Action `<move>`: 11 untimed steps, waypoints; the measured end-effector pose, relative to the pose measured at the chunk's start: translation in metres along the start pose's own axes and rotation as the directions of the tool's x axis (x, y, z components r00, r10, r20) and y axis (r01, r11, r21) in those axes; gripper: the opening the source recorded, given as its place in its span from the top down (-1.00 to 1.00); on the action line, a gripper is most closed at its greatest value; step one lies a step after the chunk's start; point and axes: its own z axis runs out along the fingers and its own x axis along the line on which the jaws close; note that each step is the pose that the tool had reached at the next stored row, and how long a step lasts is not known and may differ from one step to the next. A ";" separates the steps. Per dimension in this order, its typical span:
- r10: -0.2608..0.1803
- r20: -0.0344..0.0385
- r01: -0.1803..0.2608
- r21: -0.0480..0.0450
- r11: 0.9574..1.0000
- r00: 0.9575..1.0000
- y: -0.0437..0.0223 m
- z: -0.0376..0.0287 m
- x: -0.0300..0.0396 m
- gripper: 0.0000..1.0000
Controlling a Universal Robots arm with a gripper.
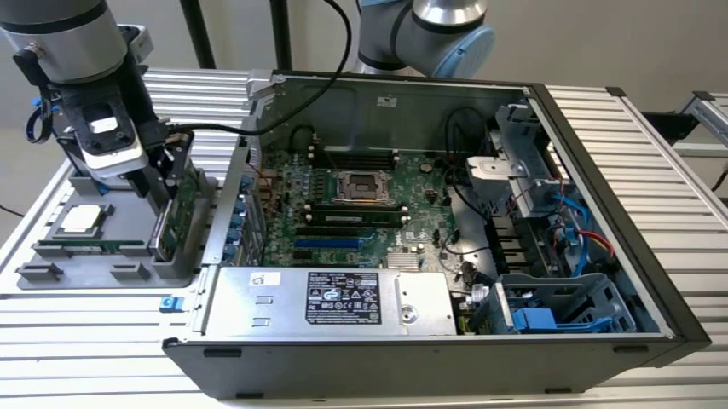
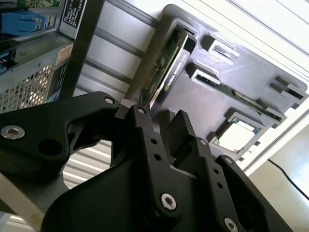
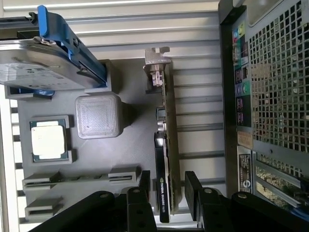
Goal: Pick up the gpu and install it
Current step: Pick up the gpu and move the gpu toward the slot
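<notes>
Plainly, the job is at its very start. The gpu (image 3: 167, 145) is a flat card with a black cooler shroud on one face, a green circuit board on the other and a silver bracket at one end. It stands upright on its long edge in a slot of the grey moulded holder tray (image 3: 130, 140). In the exterior view the card (image 1: 170, 217) and its tray (image 1: 68, 277) sit at the exterior view's left of the open black computer case (image 1: 654, 256), just beside the case wall.

The black two-fingered gripper (image 3: 169, 182) is down over the end of the card away from the bracket, spread, with one finger (image 3: 144, 186) on the shroud side and the other on the board side. A thin gap seems to show on each side, so I judge the card straddled but not yet pinched. The second wrist view gives the same reading, with the gripper (image 2: 161, 121) close above the card's top edge (image 2: 166, 63).

Nothing of the install shows as done. The green motherboard (image 1: 353, 213) lies bare inside the case with no card standing in it, so grasping, lifting, carrying and seating all remain. Elsewhere in the tray sit a silver hard drive in a blue frame (image 3: 43, 63) and a square silver processor chip (image 3: 48, 140), both well clear of the fingers.
</notes>
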 end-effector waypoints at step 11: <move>0.000 0.000 0.000 0.000 1.000 1.000 -0.0001 0.0025 0.0001 -1.00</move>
